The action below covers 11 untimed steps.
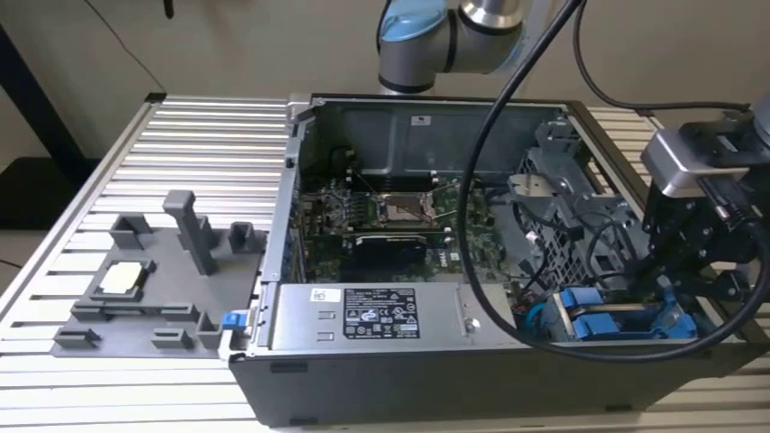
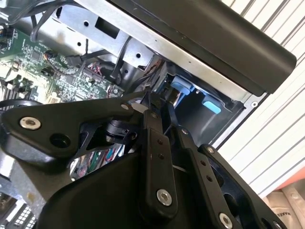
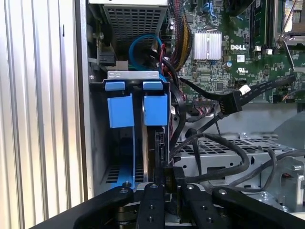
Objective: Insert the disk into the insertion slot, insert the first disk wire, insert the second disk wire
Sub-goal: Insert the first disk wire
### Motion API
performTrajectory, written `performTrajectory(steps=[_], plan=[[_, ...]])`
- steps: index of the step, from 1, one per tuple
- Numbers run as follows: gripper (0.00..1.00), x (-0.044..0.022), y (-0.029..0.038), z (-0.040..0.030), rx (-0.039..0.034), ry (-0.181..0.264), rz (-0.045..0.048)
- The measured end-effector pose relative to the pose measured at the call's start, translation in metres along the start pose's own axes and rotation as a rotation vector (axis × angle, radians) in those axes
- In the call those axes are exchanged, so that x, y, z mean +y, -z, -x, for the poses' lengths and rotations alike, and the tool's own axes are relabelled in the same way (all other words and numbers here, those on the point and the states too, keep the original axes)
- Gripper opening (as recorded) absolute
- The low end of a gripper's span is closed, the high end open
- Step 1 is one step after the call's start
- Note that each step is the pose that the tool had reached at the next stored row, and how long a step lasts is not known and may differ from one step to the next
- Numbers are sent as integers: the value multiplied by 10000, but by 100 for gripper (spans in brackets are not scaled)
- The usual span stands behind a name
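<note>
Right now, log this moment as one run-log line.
disk: seated in insertion slot, beside second blue-carriered drive | gripper: close to disk's near edge | black connector: hanging free

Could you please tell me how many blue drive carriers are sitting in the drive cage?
2, side by side in the cage: the wall-side carrier and the board-side carrier. More may be hidden deeper.

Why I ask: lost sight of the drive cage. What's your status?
Gripper at the insertion slot. Disk in it, level with its twin. Black cables crowd alongside.
</note>
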State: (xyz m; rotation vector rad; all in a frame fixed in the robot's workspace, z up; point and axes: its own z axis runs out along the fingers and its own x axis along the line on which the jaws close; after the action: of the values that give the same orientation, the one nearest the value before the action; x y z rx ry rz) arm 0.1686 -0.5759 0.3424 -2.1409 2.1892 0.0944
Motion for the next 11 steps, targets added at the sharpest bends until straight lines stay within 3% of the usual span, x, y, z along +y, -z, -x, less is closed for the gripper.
performTrajectory(steps=[7, 11], plan=[[19, 0, -21, -7, -29, 0, 0], [19, -3, -30, -16, -82, 0, 2]])
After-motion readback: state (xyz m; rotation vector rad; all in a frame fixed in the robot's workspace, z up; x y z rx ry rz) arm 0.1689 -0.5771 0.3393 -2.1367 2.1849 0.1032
